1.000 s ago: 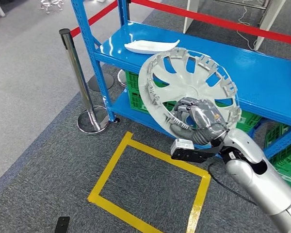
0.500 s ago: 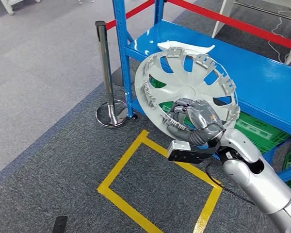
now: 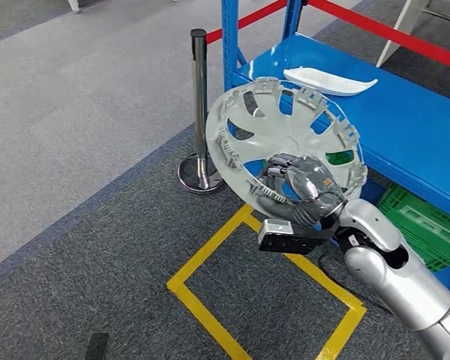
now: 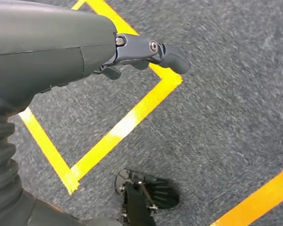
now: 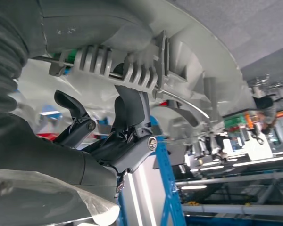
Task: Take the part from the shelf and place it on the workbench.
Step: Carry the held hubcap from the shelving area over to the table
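The silver right arm (image 3: 401, 277) enters from the lower right, its right hand (image 3: 302, 187) gripping the hubcap (image 3: 279, 131) rim at frame centre; the left hand (image 4: 147, 49) hangs with fingers extended.

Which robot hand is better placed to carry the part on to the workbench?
Right: the right robot hand already grips the hubcap at its rim, off the shelf. The left robot hand hangs over the floor, holding nothing.

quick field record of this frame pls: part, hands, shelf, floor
part: grey wheel cover, off the shelf, tilted, in the air
right hand: grips the cover's near rim
left hand: holds nothing, hangs over the carpet
shelf: blue shelf, white curved piece lying on it
floor: yellow tape square, chrome post, green crate
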Controlling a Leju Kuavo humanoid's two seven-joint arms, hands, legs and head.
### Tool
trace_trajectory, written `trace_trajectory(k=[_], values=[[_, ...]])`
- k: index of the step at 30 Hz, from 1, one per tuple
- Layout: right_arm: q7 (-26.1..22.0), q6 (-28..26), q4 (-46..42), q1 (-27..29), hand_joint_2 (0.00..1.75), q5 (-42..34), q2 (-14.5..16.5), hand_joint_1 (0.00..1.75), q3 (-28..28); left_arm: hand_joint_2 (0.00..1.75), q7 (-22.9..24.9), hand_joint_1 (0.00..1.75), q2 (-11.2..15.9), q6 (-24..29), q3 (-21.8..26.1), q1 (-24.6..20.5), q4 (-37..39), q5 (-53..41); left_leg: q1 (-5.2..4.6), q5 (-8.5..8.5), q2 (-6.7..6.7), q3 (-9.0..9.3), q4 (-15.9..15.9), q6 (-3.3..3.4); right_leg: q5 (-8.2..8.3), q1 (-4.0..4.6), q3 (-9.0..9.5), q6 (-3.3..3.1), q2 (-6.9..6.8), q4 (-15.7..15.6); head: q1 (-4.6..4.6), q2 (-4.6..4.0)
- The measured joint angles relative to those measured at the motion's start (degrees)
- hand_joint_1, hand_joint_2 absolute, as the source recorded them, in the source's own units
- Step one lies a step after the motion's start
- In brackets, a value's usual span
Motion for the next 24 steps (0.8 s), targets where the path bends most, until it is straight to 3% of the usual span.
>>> trace_trajectory(k=[3,5,6,7,9,11,14,16,18,20,21,22,24], values=[[0.03,0.05,0.03,-0.11,1.75,0.03,-0.02,1.75,0.09,1.75,0.05,0.0,0.09,-0.2,-0.04,-0.16,0.01,-0.05,0.19,-4.43,3.95,-4.02,8.95,-0.85,-0.21,0.25,0.49,-0.79,-2.13,-0.16,-0.33,0.01],[0.02,0.07,0.07,-0.12,1.75,0.05,-0.02,1.75,0.17,1.75,0.05,0.0,0.09,-0.26,-0.06,-0.11,0.01,-0.07,0.44,-5.74,4.6,-6.17,13.7,-1.06,-0.4,0.4,0.65,-0.95,-3.36,-0.15,-0.33,0.01],[0.0,0.07,0.07,-0.12,1.75,0.04,-0.02,1.75,0.23,1.75,0.05,0.0,0.09,-0.28,-0.06,-0.08,0.01,-0.08,0.49,-4.93,4.72,-5.89,13.28,-1.02,-0.51,0.43,0.79,-0.95,-3.92,-0.14,-0.35,0.01],[-0.01,0.07,0.07,-0.12,1.75,0.04,-0.02,1.75,0.27,1.75,0.05,0.0,0.1,-0.29,-0.07,-0.07,0.01,-0.1,0.48,-3.29,4.97,-4.63,10.85,-0.89,-0.66,0.45,0.99,-0.91,-4.47,-0.14,-0.34,0.01],[-0.01,0.07,0.05,-0.11,1.75,0.02,-0.02,1.75,0.29,1.75,0.05,0.0,0.12,-0.31,-0.1,-0.13,0.01,-0.14,0.07,-0.17,6.47,-0.93,3.64,-0.4,-1.04,0.61,1.44,-0.66,-5.56,-0.16,-0.35,0.01],[0.0,0.07,0.04,-0.08,1.75,0.02,-0.07,1.75,0.28,1.75,0.05,0.0,0.13,-0.32,-0.14,-0.19,0.01,-0.14,-0.49,0.53,7.62,1.06,-0.53,0.19,-1.3,0.87,1.6,-0.25,-6.53,-0.22,-0.29,0.0],[-0.01,0.07,0.02,-0.1,1.75,0.03,-0.18,1.75,0.28,1.75,0.05,0.0,0.14,-0.32,-0.17,0.09,0.01,-0.15,-0.65,0.44,6.6,1.29,-1.53,1.04,-1.63,0.9,1.9,0.57,-7.52,-0.53,-0.23,0.0],[-0.02,0.07,-0.01,-0.12,1.75,-0.01,-0.3,1.75,0.21,1.75,0.05,0.0,0.19,-0.28,-0.18,0.08,0.01,-0.15,-0.39,0.71,5.68,1.77,-2.23,1.73,-3.37,0.74,0.9,0.86,-5.73,1.69,-0.08,0.01],[-0.01,0.07,0.02,0.02,1.75,-0.03,-0.46,1.75,0.15,1.75,0.05,0.0,0.13,-0.29,-0.2,-0.1,0.01,-0.15,-0.31,0.78,4.67,1.95,-2.45,2.15,-6.42,0.71,-2.72,0.86,-3.22,8.48,0.18,0.01],[-0.01,0.08,0.04,0.25,1.75,-0.03,-0.58,1.75,0.17,1.75,0.05,0.0,0.01,-0.31,-0.21,-0.14,0.01,-0.15,-0.4,0.72,3.54,1.96,-2.38,2.31,-7.65,0.78,-6.38,0.92,-2.43,14.44,0.28,0.0],[0.0,0.09,0.04,0.3,1.75,-0.07,-0.66,1.75,0.17,1.75,0.05,0.0,-0.03,-0.31,-0.21,-0.12,0.01,-0.15,-0.42,0.69,2.96,1.97,-2.3,2.34,-6.71,0.77,-6.95,0.95,-2.34,14.63,0.28,0.0],[0.01,0.09,0.04,0.32,1.75,-0.12,-0.77,1.75,0.16,1.75,0.05,0.0,-0.03,-0.3,-0.22,-0.12,0.01,-0.16,-0.4,0.64,2.35,2.0,-2.2,2.32,-4.83,0.73,-6.46,0.96,-2.27,12.69,0.29,0.0],[0.03,0.1,0.05,0.33,1.75,-0.31,-1.07,1.75,0.04,1.75,0.05,0.0,-0.04,-0.29,-0.23,-0.17,0.01,-0.17,-0.38,0.44,1.13,1.89,-1.81,2.06,-0.85,0.46,-3.48,1.01,-0.85,5.47,0.3,0.0]])
